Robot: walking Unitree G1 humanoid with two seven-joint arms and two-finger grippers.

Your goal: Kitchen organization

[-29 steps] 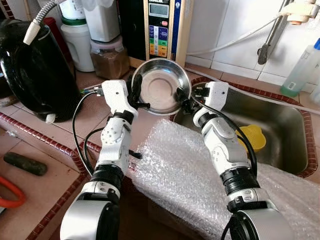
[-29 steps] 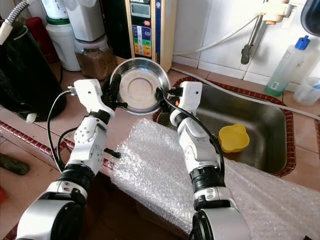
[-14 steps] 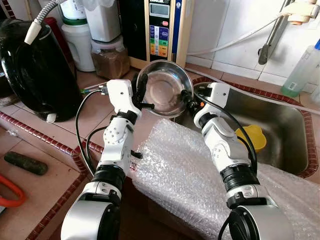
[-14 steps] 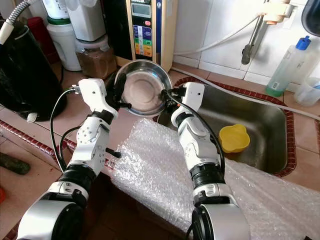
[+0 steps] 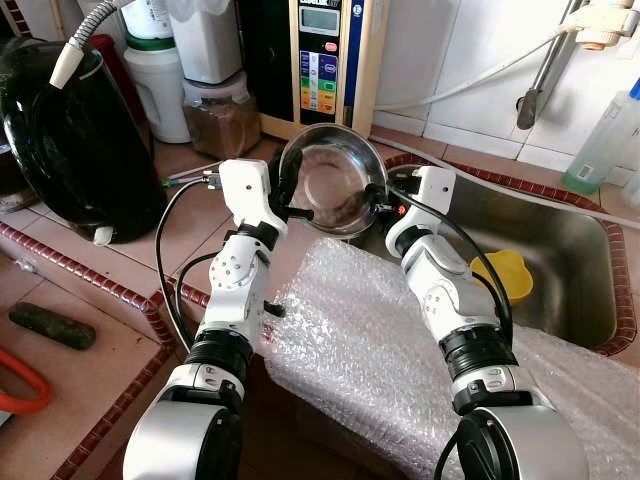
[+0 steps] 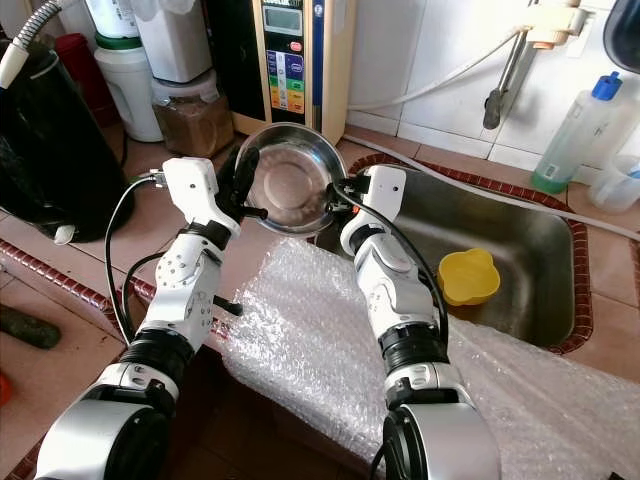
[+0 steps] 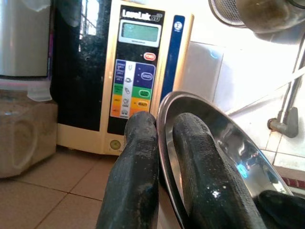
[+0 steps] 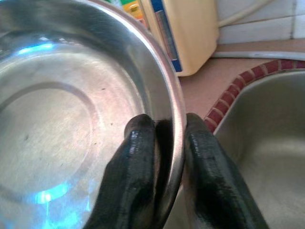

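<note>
A steel bowl is being held tilted above the desk, pinched at nine o'clock by the left gripper and at three o'clock by the right gripper.

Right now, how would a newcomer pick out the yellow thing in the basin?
Find the steel sink sunk into the tiled counter, right of the robot's arms. The small yellow cup with a wavy rim sits inside it, the sink's one brightly coloured item.

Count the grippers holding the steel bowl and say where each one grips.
2. The left gripper pinches the steel bowl at its left rim; the right gripper pinches its right rim.
</note>
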